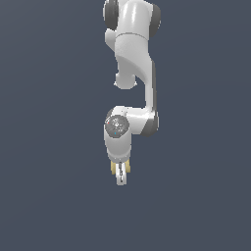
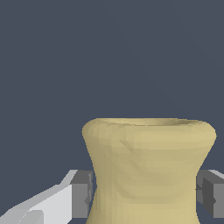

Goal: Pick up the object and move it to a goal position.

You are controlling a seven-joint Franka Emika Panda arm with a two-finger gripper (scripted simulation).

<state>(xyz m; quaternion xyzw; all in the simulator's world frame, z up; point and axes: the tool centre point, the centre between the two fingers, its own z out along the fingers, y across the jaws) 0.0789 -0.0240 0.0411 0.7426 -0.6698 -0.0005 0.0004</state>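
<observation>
A: What does the exterior view show?

B: 1 white arm (image 1: 131, 73) reaching down the middle of the picture, against a flat dark blue-grey ground. Its gripper (image 1: 120, 177) is at the lowest end, pointing downward.

A: And the block?

B: The block (image 1: 120, 168) is right there at the gripper. In the exterior view only pale yellow slivers of it show, peeking out on both sides of the white finger (image 1: 121, 177) that stands in front of it.

A: Is it clearer from the wrist?

B: Much clearer. In the wrist view the block (image 2: 148, 175) fills a large part of the picture. It is pale yellow-tan, with a wide flared rim and sides that curve inward to a narrower waist, rather like a spool.

A: How do the jaws stand?

B: They sit 1 on each side of the block, at its pinched waist. A grey pad (image 2: 82, 194) on the white finger meets 1 side, and a second grey pad (image 2: 211, 194) meets the other. Both pads appear to touch the block, so the jaws are clamped on it.

A: Is the block resting on anything?

B: I cannot tell. Behind it there is only the same plain dark ground, with no edge or shadow to show whether it is lifted or lying on a surface.

A: Is it tilted?

B: In the wrist view it looks square between the pads, with its rim level.
</observation>
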